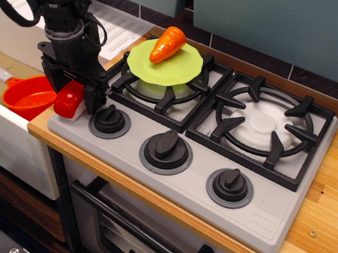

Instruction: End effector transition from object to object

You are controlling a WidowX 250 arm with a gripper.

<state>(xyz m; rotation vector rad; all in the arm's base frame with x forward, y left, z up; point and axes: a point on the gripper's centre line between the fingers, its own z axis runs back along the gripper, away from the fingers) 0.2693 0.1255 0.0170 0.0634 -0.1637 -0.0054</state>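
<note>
My black gripper (73, 96) hangs at the front left corner of the grey toy stove (180, 186), under a boxy black wrist with cables. Its two fingers (93, 96) point down and stand on either side of a red and white toy food piece (68, 100), closed against it. The piece sits at the stove's edge, partly hidden by the fingers. An orange carrot (168, 43) lies on a light green plate (169, 67) over the back left burner, to the right of and behind the gripper.
An orange-red pot (26, 97) with a grey handle sits in the white sink on the left, just beside the gripper. Three black knobs (166, 149) line the stove front. The right burner grate (260, 126) is bare. A wooden counter (323, 217) runs to the right.
</note>
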